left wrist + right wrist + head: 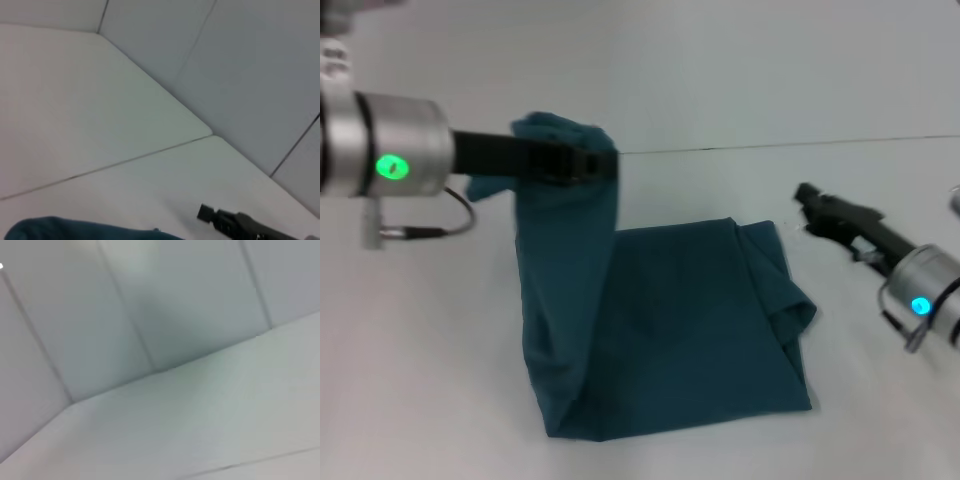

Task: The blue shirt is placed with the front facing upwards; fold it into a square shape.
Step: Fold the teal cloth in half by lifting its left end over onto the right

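The blue shirt [690,330] lies partly folded on the white table, and no print shows. Its left side is pulled up into a hanging column of cloth. My left gripper [592,160] is shut on the top of that column, high above the table. A strip of the same shirt [75,230] shows in the left wrist view. My right gripper [810,198] hovers to the right of the shirt, apart from the cloth and holding nothing. It also appears as the right gripper [220,219] in the left wrist view.
The white table [440,380] extends on all sides of the shirt. A thin seam line [800,146] runs across it behind the shirt. A pale panelled wall [150,300] rises beyond the table's far edge.
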`<state>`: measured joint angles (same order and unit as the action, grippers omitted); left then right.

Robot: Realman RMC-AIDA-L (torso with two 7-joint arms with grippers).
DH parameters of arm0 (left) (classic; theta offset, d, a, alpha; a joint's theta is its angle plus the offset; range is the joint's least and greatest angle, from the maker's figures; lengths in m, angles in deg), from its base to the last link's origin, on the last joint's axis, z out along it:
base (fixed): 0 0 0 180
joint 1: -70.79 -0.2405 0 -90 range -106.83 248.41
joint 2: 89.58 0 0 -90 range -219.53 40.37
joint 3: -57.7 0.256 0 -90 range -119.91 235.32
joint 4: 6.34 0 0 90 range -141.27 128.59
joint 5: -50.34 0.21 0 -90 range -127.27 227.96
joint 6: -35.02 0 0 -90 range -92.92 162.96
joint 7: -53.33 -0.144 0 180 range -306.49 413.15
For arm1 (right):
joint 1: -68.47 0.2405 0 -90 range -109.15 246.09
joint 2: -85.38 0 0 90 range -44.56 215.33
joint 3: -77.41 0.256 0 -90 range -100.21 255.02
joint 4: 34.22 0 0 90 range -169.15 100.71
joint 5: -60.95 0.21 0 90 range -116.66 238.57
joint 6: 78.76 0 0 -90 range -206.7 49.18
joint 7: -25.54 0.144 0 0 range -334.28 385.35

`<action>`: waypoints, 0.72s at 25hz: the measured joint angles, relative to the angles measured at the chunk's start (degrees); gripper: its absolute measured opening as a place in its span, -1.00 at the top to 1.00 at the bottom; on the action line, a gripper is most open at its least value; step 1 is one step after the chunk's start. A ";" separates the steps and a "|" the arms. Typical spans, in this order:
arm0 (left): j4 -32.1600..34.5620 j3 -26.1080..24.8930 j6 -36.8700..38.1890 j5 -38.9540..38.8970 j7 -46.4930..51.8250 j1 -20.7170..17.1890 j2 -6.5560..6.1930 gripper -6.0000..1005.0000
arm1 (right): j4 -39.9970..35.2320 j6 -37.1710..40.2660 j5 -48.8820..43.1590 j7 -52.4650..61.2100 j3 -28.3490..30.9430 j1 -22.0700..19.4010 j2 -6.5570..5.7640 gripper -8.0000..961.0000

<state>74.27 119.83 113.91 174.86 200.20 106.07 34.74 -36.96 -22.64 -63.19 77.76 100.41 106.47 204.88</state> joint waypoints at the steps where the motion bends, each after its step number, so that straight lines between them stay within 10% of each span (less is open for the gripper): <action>1: -1.54 1.81 -1.90 -0.87 0.00 -0.03 0.03 0.92 | -1.44 0.37 0.28 0.94 0.04 0.10 -0.01 0.84; 18: -30.40 35.75 -39.65 -26.44 -7.51 4.87 0.31 0.91 | -5.12 0.03 1.95 1.90 -0.25 -0.47 -0.22 0.82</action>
<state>43.87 155.58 74.26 148.42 192.70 110.95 35.05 -42.08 -22.60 -61.23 79.66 100.16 106.01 204.66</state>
